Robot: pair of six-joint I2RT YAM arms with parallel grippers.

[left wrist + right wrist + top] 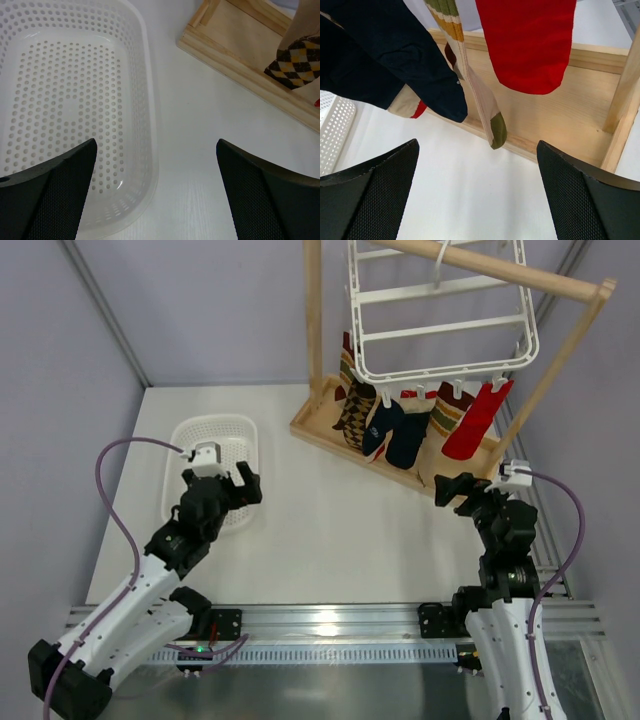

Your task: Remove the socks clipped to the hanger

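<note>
Socks hang in a row from clips along the lower rim of the white hanger, which is hooked on the rail of a wooden stand at the far side of the worktop.

Right pincer hovers well above the worktop, its jaws spread wide and holding nothing, with the row just ahead of and above it. In its wrist view the red sock dangles ahead and slightly right of the gap between the fingers. A navy sock hangs ahead-left. A cream striped sock with a green toe hangs straight ahead between them, its toe near the front lip of the stand's base. None of them touches the fingers. An upright post of the stand closes the room to the right. Below and ahead of the fingers the worktop runs bare up to the base edge.

Left pincer, likewise spread wide and empty, hovers well apart from the socks, over the right rim of a white perforated basket. The basket lies below it and to its left. Open white worktop runs to its right and ahead, up to the near corner of the base, where the toe of the argyle sock hangs. Between the two pincers the worktop lies open.
</note>
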